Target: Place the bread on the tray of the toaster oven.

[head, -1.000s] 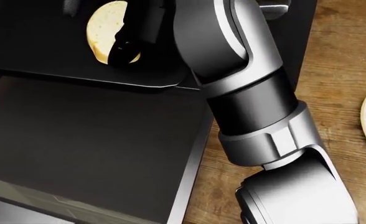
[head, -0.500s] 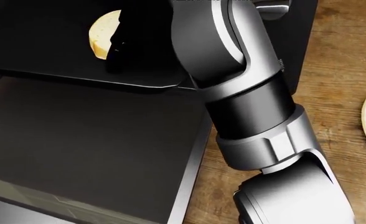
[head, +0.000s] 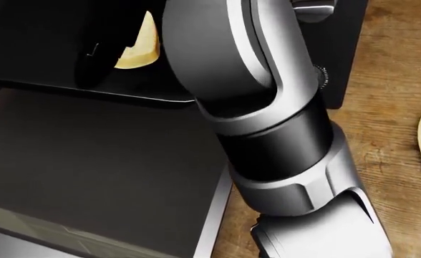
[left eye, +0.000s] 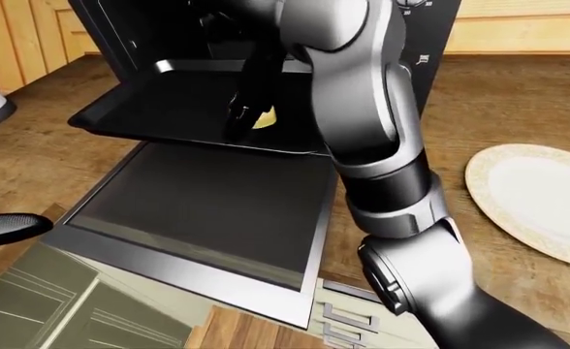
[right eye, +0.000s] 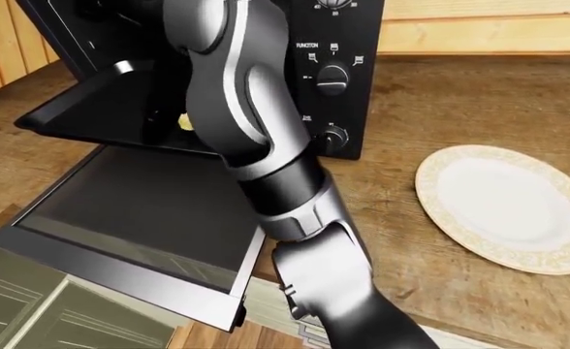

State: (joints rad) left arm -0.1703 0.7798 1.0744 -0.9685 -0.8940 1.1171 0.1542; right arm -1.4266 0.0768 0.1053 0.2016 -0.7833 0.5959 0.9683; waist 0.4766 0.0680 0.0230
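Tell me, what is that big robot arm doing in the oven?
The grey-and-black robot arm is reaching its right hand over the pulled-out black tray of the black toaster oven. A pale round slice of bread sits on the tray by the dark fingers; whether they grip it is unclear. The oven's glass door hangs open, and a white gold-rimmed plate waits empty.

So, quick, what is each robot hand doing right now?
Right robot hand: dark fingers over the tray at the bread; open or closed cannot be told.
Left robot hand: just in view at the left edge, away from the tray.
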